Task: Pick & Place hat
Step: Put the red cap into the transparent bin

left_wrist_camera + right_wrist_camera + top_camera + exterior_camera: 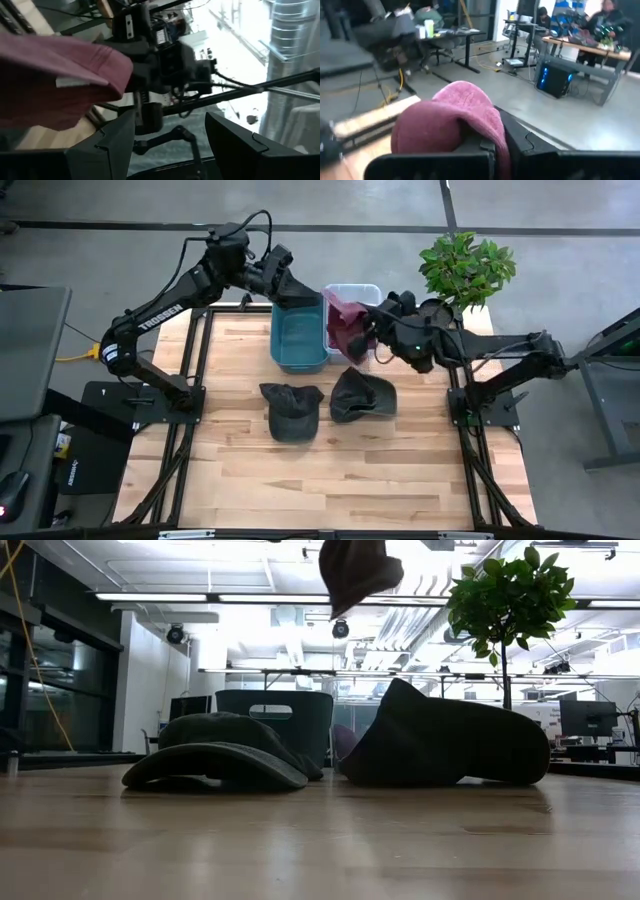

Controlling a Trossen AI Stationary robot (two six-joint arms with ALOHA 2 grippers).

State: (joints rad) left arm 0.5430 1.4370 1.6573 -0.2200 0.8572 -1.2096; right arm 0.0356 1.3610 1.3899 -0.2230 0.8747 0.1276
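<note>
A maroon hat [345,325] hangs in the air over the near end of a clear bin [362,290], with my right gripper [364,323] shut on it; the low view shows this hat [355,570] high above the table. Two dark hats [290,410] [362,395] lie on the wooden table [400,470], the left one with its brim flat on the wood. My left gripper [290,288] stands open over the far end of a blue bin [298,338], with nothing between its fingers [117,145]. My right gripper pinches the maroon hat's cloth [501,137] between its two shut fingers, coming about level from the table's right side. The crown [445,117] bulges up and drapes over one finger. The hat is lifted clear and droops below the fingers; which part is pinched I cannot tell.
The blue bin and the clear bin stand side by side at the table's far middle. A small potted tree [468,268] stands at the far right, close to my right arm. The near half of the table is bare wood.
</note>
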